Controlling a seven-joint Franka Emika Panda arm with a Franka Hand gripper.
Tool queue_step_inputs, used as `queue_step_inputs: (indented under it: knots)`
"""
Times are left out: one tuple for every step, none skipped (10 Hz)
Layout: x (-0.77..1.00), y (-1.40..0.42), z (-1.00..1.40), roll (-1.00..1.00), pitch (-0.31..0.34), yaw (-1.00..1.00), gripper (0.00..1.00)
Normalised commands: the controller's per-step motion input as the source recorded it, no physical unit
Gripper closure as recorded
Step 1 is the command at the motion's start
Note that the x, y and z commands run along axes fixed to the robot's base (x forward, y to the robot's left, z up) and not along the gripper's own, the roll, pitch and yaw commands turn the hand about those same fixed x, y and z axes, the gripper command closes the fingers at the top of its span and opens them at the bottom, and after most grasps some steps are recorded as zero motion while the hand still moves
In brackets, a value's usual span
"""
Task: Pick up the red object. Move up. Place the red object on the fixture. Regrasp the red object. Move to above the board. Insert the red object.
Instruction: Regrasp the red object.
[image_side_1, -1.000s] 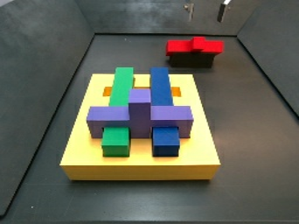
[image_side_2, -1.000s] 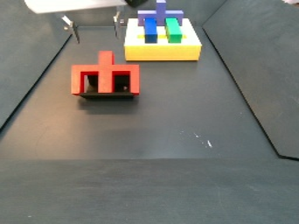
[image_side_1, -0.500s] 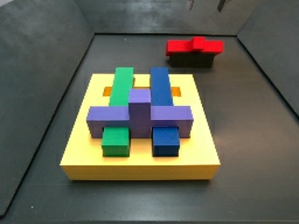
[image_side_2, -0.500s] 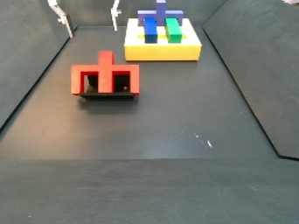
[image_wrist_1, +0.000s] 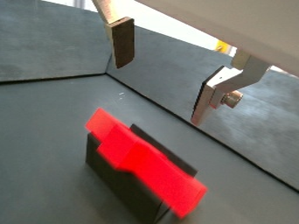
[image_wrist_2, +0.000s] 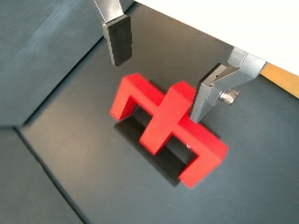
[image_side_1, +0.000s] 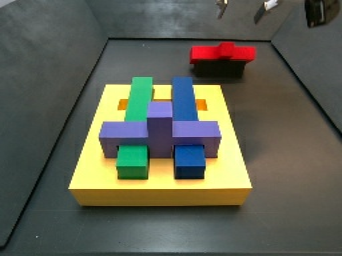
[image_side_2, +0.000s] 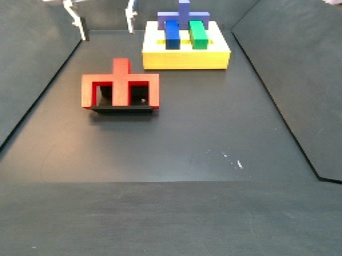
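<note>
The red object (image_side_1: 221, 50) lies on the dark fixture (image_side_1: 222, 69) at the far end of the floor; it shows in both side views (image_side_2: 120, 88) and both wrist views (image_wrist_1: 142, 163) (image_wrist_2: 163, 128). My gripper (image_side_1: 246, 5) is open and empty, well above the red object, with only the fingertips showing at the top edge of both side views (image_side_2: 103, 16). In both wrist views the gripper (image_wrist_1: 162, 87) (image_wrist_2: 162, 86) has its silver fingers (image_wrist_2: 117, 39) spread wide, with nothing between them. The yellow board (image_side_1: 160, 190) carries blue, green and purple pieces.
Dark walls enclose the black floor on all sides. The board (image_side_2: 187, 62) stands apart from the fixture (image_side_2: 122, 109). A small white mark (image_side_2: 230, 159) lies on the floor.
The gripper has risen higher above the red object, its body leaving the side views; it stays open. The red object has not moved on the fixture.
</note>
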Motion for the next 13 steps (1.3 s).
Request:
queue_step_inputs:
  knots:
    - [0.08,-0.48,-0.18,0.46,0.140,-0.28,0.00]
    - [0.00,-0.35,-0.13,0.41,0.106,-0.18,0.00]
    - [0.02,-0.17,-0.12,0.30,0.071,-0.07,0.00]
    - [0.13,0.00,-0.13,0.17,0.029,0.00,0.00]
    - [0.20,0.05,0.00,0.07,0.086,0.00,0.00]
    - [-0.03,0.00,-0.01,0.00,0.000,0.00,0.00]
    - [0.00,0.00,-0.24,0.19,-0.069,0.10,0.00]
    - [0.00,-0.09,-0.37,0.59,-0.151,0.16,0.00]
    - [0.00,-0.12,-0.33,0.83,-0.146,0.17,0.00]
    - [0.00,-0.04,-0.34,0.75,-0.091,0.25,0.00]
    - [0.00,0.00,-0.39,0.59,-0.026,0.23,0.00]
    - [0.00,0.00,-0.41,0.64,-0.069,0.16,0.00]
    - [-0.05,0.00,-0.35,0.57,-0.094,0.18,0.00]
